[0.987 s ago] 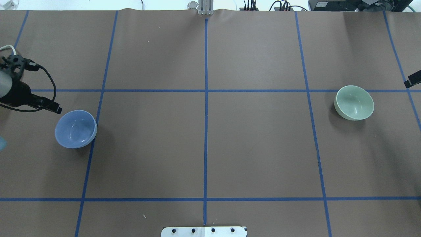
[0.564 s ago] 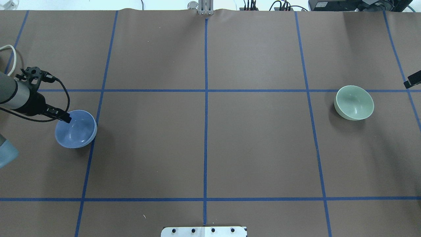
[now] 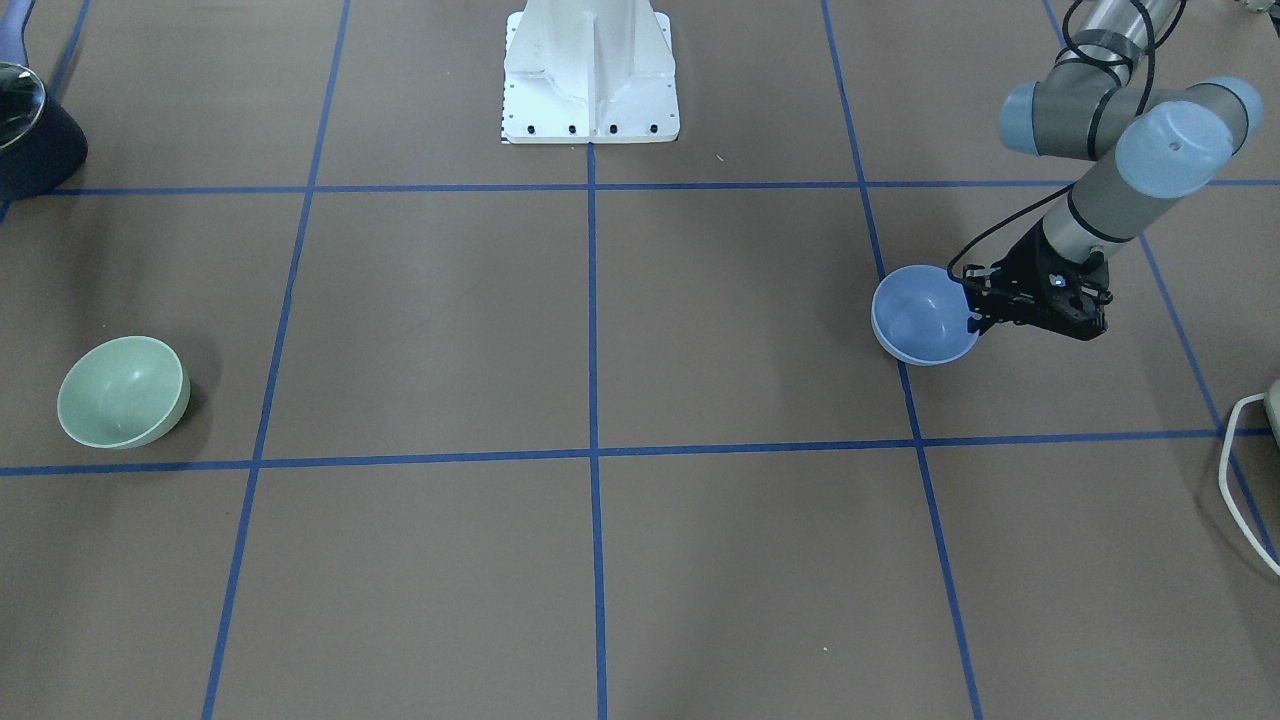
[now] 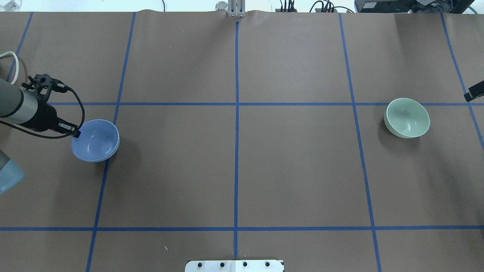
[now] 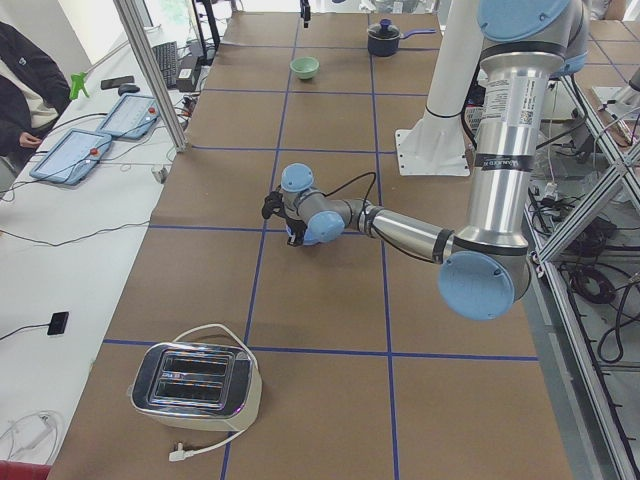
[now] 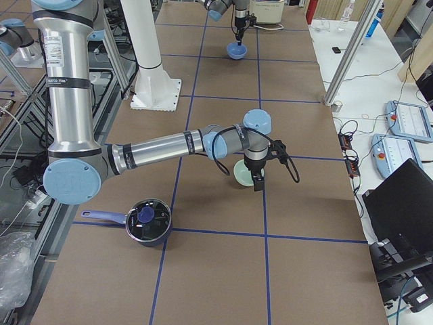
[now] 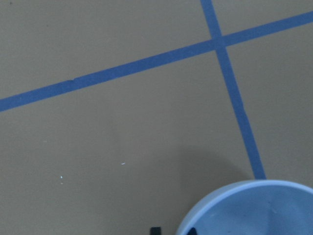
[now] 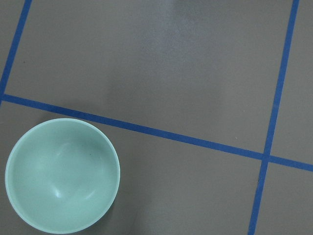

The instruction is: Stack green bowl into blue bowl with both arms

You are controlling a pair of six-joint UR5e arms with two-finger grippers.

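The blue bowl (image 4: 95, 140) is at the table's left, on a blue tape line. My left gripper (image 4: 76, 133) is at its far-left rim. In the left wrist view one fingertip (image 7: 155, 230) is outside the bowl (image 7: 249, 208) and the other is inside, close together, shut on the rim. The front view shows the same grip (image 3: 975, 320) on the bowl (image 3: 922, 315). The green bowl (image 4: 407, 118) stands upright at the far right, also in the right wrist view (image 8: 62, 175). My right gripper (image 6: 256, 177) hangs beside it (image 6: 241, 173); only a black edge (image 4: 475, 91) shows overhead, so I cannot tell whether it is open or closed.
The white base pedestal (image 3: 590, 70) stands at the robot's side of the table. A black pot (image 6: 147, 221) with a blue handle sits near the right arm. A toaster (image 5: 195, 385) with a white cord stands beyond the left arm. Brown paper with blue tape lines covers the table.
My left gripper came in from the left onto the blue bowl's rim. The bowl has shifted a little to the right and away. The green bowl and the right arm have not moved.
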